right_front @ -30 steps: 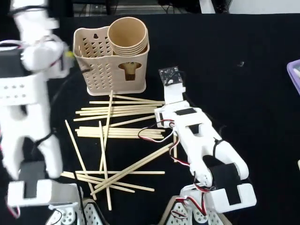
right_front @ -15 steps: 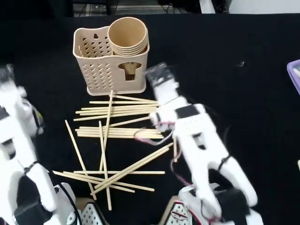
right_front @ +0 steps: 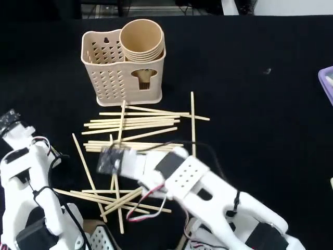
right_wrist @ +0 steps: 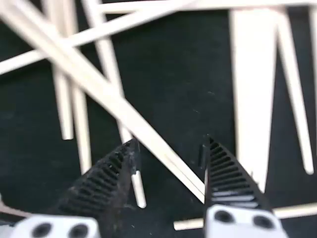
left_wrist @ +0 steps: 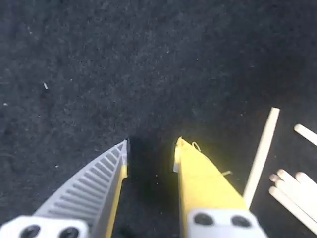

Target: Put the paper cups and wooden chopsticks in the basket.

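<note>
The paper cups [right_front: 141,37] are sitting nested in one stack inside the basket [right_front: 106,73], in the part of it nearer the right edge of the bench [right_front: 250,104]. The basket is standing upright near the far edge, toward the far left corner. The wooden chopsticks [right_front: 132,124] are all lying outside it on the black cloth, spreading from just in front of the basket down toward the near edge. I am seeing one loose bundle running roughly parallel to the far edge and a second bundle just nearer than it. Closer to the near edge, a crossed heap is lying with several sticks slanting over the others. A single stick [right_front: 192,122] is lying at the side of the bundles nearer the right edge, pointing from the far edge toward the near edge.

The right arm [right_front: 208,192] is reaching from the near edge over the heap. In the right wrist view I am watching the right jaws hanging parted moderately wide and gripping nothing. A slanting chopstick [right_wrist: 124,119] is passing beneath the gap between the dark toothed fingers [right_wrist: 106,173]. I cannot tell whether they are touching it.

The left arm [right_front: 23,172] is sitting by the near left corner. The left jaws are pointing down at bare cloth, parted by a narrow gap and holding nothing. A chopstick end [left_wrist: 262,148] is lying just beside the yellow finger [left_wrist: 203,183].

A purple container [right_front: 327,83] is poking in at the right edge.
</note>
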Controlling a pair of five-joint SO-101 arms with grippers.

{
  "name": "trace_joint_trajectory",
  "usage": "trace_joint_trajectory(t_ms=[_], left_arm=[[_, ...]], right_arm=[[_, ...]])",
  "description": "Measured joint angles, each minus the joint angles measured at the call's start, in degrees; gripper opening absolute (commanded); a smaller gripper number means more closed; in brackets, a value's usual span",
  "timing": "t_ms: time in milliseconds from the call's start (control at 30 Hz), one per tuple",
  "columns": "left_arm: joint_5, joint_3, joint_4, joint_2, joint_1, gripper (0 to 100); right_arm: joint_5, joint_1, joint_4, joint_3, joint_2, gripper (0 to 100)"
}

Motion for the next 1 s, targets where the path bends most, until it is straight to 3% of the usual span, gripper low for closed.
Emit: trace_joint_trajectory(t_ms=[167, 533, 1000], left_arm=[[3.25, 1.41, -3.16, 0.00, 0.00, 16], [12.22, 1.41, -3.52, 0.00, -3.25, 16], [12.84, 1.41, -3.52, 0.00, -3.52, 16]], right_arm=[[0.09, -4.66, 0.18, 0.26, 0.00, 19.8], [0.09, -5.36, -7.21, 6.24, 0.00, 19.8], [0.09, -5.36, -10.73, 8.18, 0.00, 19.8]])
